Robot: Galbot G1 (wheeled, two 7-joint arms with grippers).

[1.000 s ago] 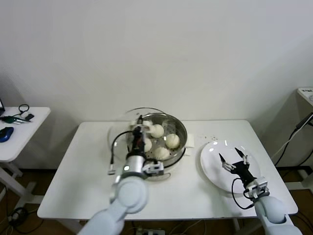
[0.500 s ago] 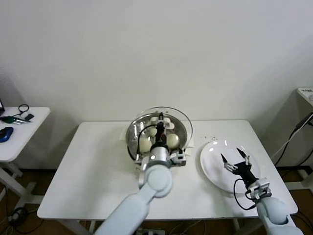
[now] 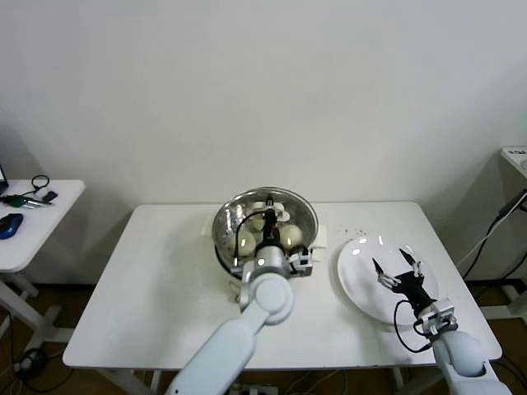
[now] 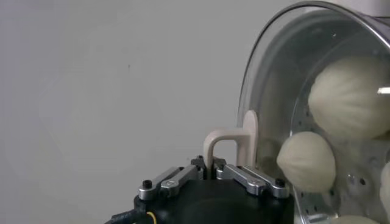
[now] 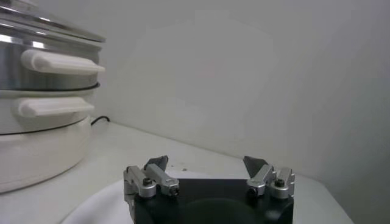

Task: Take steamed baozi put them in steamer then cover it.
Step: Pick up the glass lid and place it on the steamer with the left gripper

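A: The left claw (image 3: 269, 220) is clamped on the whitish handle of the cover (image 3: 265, 216), and the cover looks seated, or very nearly so, on the steamer (image 3: 224, 240). What should the robot mind here?

B: It should confirm the metal rim sits level all round before letting go, then spread the jaws and lift straight up so the handle is not dragged sideways. In the left wrist view the handle stands pinched between the two fingers, with the glass running away from it.

A: And the baozi (image 4: 305, 162)?

B: They show through the glass, lying on the perforated floor directly under the claw. In the head view one sits towards the steamer's 9 o'clock, another towards its 3 o'clock.

A: The other arm?

B: The right claw (image 3: 396, 269) hangs spread and empty over the white plate (image 3: 352, 278), at about 3 o'clock from the steamer and well apart from it. The plate looks bare.

A: So the loading seems finished?

B: Judging by the bare plate, yes; only the release remains. The steamer stands near the worktop's (image 3: 148, 288) far edge.
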